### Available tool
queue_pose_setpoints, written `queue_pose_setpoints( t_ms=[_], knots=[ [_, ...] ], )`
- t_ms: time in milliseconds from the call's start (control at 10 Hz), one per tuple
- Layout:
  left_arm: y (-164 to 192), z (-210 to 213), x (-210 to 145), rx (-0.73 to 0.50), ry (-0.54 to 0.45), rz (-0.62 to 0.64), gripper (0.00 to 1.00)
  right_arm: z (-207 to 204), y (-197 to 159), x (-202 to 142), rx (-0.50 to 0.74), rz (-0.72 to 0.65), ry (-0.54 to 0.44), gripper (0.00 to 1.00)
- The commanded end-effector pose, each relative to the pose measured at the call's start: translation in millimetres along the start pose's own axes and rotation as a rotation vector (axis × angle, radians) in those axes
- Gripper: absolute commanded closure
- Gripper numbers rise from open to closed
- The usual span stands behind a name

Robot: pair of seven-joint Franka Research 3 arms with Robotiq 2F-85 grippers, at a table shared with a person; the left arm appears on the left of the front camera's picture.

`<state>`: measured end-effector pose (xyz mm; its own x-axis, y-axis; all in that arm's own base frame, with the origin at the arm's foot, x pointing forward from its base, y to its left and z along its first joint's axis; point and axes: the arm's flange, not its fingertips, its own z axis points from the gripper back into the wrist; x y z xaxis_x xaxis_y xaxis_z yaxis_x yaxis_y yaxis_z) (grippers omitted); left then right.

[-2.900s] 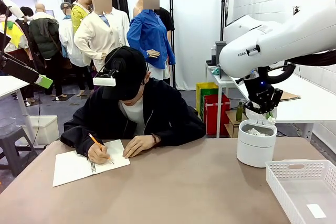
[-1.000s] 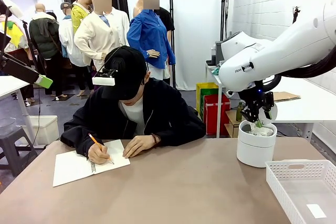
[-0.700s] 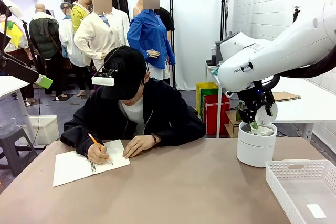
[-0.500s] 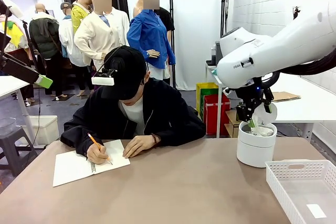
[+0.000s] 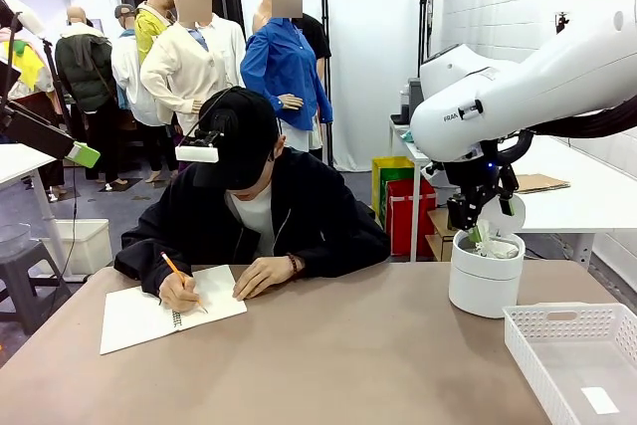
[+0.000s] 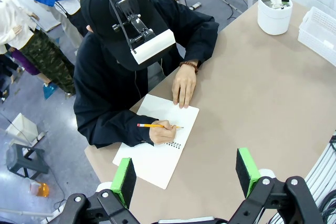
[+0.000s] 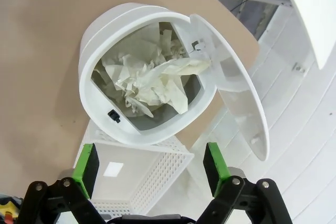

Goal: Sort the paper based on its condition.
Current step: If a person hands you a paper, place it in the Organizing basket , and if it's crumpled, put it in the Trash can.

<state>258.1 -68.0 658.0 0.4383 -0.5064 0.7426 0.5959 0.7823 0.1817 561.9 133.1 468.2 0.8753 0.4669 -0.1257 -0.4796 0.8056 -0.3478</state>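
The paper (image 7: 149,80), a crumpled white wad, lies inside the round white bin (image 7: 86,61), whose lid (image 7: 236,103) stands open. My right gripper (image 7: 150,162) hangs just above the bin mouth, open, with nothing between its green pads. In the front view the right gripper (image 5: 481,231) sits over the bin (image 5: 485,286) at the table's far right. High over the table, my left gripper (image 6: 185,177) is open and holds nothing. From there the bin (image 6: 274,14) shows far off.
A white slotted basket (image 5: 572,355) with a flat white slip (image 5: 600,400) stands at the near right, beside the bin. A person at the far side writes with a pencil in a spiral notebook (image 5: 164,311). The middle of the table is bare.
My right gripper has opened and shifted a little sideways over the bin mouth, leaving the wad inside. The person's writing hand has shifted slightly.
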Motion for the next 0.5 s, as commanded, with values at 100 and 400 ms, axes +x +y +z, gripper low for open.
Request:
queue_pose_setpoints(
  t_ms=[100,400],
  knots=[
    [0.7,0.3,0.2,0.001,-0.001,0.002,0.0,-0.4,-2.1,4.8,-0.019,-0.014,-0.006,0.0],
    [0.7,0.3,0.2,0.001,-0.001,0.002,0.0,-0.4,-2.1,4.8,-0.019,-0.014,-0.006,0.0]
  ],
)
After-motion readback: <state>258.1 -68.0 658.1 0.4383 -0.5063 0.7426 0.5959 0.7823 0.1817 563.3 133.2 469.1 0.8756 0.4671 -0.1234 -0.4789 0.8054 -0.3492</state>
